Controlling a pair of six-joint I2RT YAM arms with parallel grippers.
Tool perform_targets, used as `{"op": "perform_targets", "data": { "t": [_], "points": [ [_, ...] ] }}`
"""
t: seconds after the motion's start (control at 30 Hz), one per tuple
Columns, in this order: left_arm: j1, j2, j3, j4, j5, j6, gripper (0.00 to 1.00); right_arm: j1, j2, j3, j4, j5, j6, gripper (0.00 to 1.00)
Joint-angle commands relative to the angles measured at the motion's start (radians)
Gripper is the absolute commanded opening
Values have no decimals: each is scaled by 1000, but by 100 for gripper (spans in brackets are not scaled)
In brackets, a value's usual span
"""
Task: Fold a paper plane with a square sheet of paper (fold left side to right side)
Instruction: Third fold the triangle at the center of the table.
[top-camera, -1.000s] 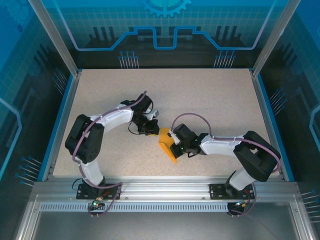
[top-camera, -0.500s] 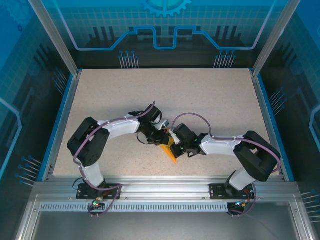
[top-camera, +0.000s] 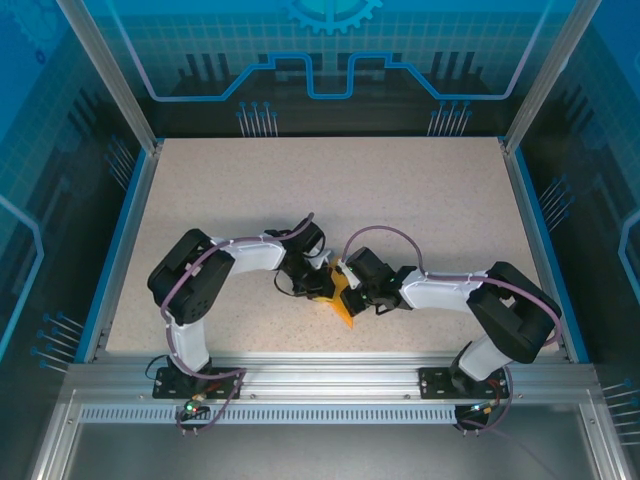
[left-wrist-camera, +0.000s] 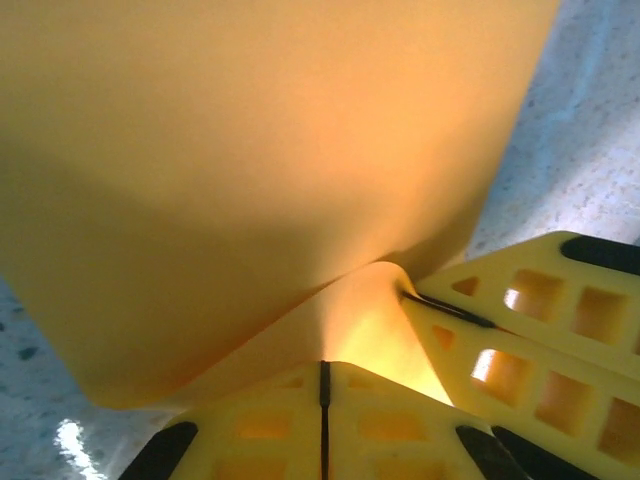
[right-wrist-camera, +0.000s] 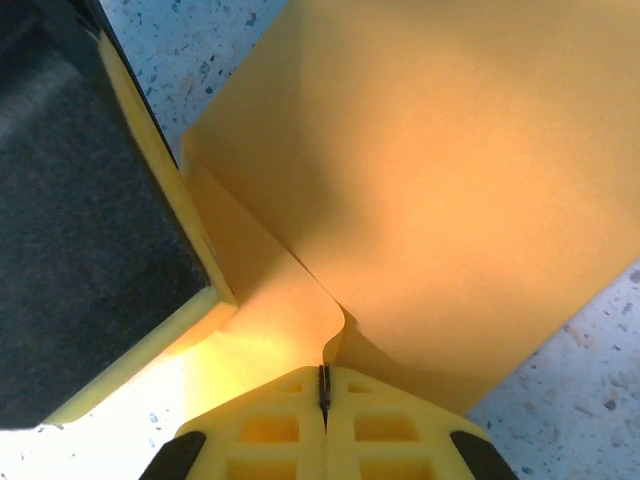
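orange paper (top-camera: 344, 312) lies on the speckled surface (top-camera: 400, 200) a little right of centre and towards the near edge, between the two arms. only its near pointed end shows clear from above; the rest is under the two wrists.

the left gripper (top-camera: 325, 285) reaches in from the left and the right gripper (top-camera: 347, 287) from the right, and they meet over the paper, just beside each other.

in the left wrist view the paper (left-wrist-camera: 260, 170) rises as a broad, bowed sheet, lifted off the surface. one curled flap runs down into the tip of the left gripper (left-wrist-camera: 323, 365). its fingers are pressed together with only a thin dark seam between them, resting against the flap. the yellow fingers (left-wrist-camera: 530, 330) of the other arm sit just to the right, touching the same flap.

in the right wrist view the right gripper (right-wrist-camera: 323, 372) is likewise closed tight - its fingers are together and pinch a small curl of the paper (right-wrist-camera: 440, 170) where two layers meet. the sheet spreads away to the far right, one corner resting on the surface. a finger (right-wrist-camera: 120, 220) of the left arm, yellow with a dark pad, stands close on the left against the lower layer - whether it presses that layer down cannot be told.
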Motion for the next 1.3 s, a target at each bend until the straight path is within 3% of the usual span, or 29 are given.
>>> {"op": "perform_targets", "data": {
  "t": [0.0, 0.37, 0.6, 0.8, 0.9, 1.13, 1.27],
  "points": [
    [-4, 18, -24, -33, -43, 8, 9, 5, 39, -11, -113, -8, -4, 0],
    [-4, 30, -40, -59, -104, 11, 7, -5, 34, 12, -115, 7, 21, 1],
    [-5, 38, -51, -61, -122, 7, 7, -55, -46, 60, -144, 23, 41, 24],
    [-5, 34, -49, -62, -124, 6, 6, -74, -182, 69, -236, -17, 74, 32],
    [-4, 31, -48, -64, -125, 5, 6, -73, -253, 55, -286, -81, 137, 28],
    [-6, 28, -44, -64, -127, 2, 6, -34, -284, -32, -210, -211, 396, 0],
    [-6, 24, -46, -65, -132, 2, 6, 3, -226, -17, -167, -197, 473, 0]
  ]
}}
